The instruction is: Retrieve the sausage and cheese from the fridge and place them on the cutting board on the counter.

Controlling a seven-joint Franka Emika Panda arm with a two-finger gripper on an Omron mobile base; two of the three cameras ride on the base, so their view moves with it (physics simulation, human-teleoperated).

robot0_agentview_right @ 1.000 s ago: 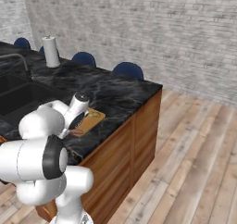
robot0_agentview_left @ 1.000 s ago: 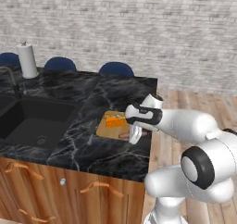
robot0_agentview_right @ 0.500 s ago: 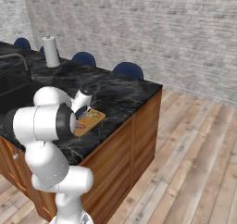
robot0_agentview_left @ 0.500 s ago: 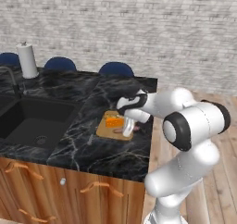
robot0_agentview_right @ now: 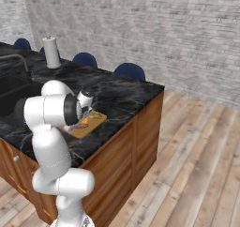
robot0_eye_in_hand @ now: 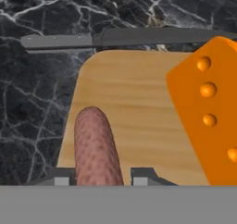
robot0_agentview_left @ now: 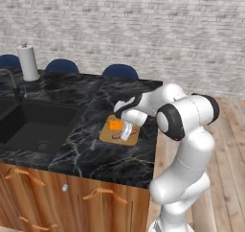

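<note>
- Sausage (robot0_eye_in_hand: 96,146) lay on the board (robot0_eye_in_hand: 134,107) beside the cheese (robot0_eye_in_hand: 210,112), on the table (robot0_agentview_left: 72,106).
- Jaws of the gripper (robot0_eye_in_hand: 97,174) straddled the sausage; whether pinching or released, cannot tell.
- Advice: spread fully, then lift straight off.

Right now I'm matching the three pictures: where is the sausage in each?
Left base view: sausage on the cutting board, below the cheese.
Right base view: sausage on the board beside the arm.
Hand view: sausage lower left, between the fingertips.
Shared landmark: the cutting board.
</note>
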